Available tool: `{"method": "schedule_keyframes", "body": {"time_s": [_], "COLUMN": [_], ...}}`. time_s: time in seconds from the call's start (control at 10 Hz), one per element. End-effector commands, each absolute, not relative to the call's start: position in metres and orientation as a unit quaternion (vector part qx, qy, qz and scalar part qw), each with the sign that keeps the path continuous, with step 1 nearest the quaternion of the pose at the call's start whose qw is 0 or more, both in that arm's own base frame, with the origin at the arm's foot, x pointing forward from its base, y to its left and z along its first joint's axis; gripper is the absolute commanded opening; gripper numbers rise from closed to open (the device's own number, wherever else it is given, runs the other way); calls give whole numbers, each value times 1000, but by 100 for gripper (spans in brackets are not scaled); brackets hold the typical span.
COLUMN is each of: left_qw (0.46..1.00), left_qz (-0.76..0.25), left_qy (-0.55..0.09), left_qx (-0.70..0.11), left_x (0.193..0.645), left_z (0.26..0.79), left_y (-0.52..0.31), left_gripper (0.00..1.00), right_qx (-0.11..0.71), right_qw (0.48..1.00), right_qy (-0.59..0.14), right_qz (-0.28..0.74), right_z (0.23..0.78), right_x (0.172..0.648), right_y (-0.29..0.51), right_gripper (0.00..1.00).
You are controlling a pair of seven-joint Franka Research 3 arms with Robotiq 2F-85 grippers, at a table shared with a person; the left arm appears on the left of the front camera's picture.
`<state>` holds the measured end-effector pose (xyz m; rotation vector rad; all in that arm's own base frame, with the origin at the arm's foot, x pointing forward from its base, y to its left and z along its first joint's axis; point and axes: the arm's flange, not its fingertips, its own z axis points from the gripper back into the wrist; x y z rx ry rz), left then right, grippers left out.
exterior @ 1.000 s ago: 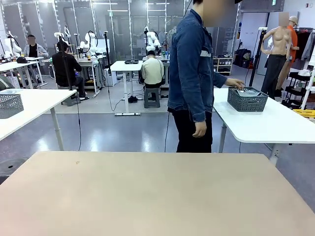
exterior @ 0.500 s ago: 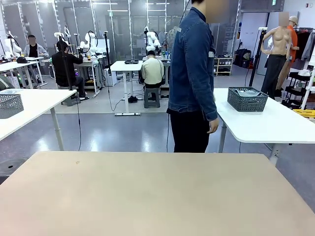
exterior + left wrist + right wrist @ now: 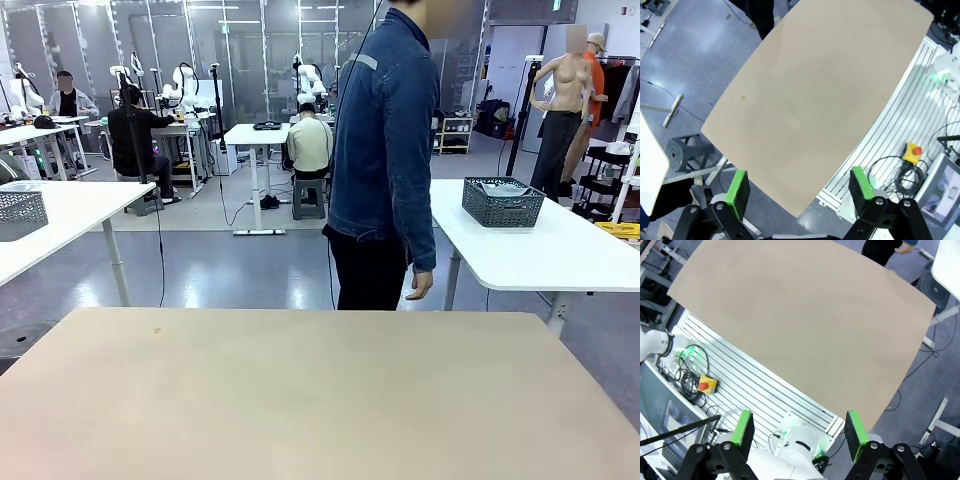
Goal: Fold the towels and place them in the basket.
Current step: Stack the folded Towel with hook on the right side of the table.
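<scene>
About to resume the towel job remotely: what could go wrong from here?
1. The basket, with a towel in it, sits on a white side table beyond the beige table, probably out of reach.
2. The person stands at the far edge, back turned; an arm's reach could surprise them.

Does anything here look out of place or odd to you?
Nothing is spilled or broken. One oddity: the basket, with something pale inside, sits on the white side table behind the person, not on the beige table before the robot. Both grippers, left and right, hang open above it.
</scene>
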<state>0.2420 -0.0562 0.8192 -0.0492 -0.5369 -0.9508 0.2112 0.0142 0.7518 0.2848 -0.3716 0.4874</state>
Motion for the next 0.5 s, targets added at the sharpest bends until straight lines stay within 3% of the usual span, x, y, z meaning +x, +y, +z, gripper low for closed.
{"method": "schedule_keyframes", "body": {"time_s": [0.0, 0.4], "left_qw": [855, 855], "left_qz": [-451, -451], "left_qy": [-256, -256], "left_qx": [-10, -10], "left_x": [241, 241], "left_z": [817, 817], "left_y": [-55, -55], "left_gripper": [100, 100], "right_qx": [143, 143], "right_qw": [941, 941], "right_qy": [-183, -183], "right_qz": [247, 247], "right_z": [754, 754], "right_x": [214, 214], "right_y": [13, 13], "right_gripper": [91, 91]}}
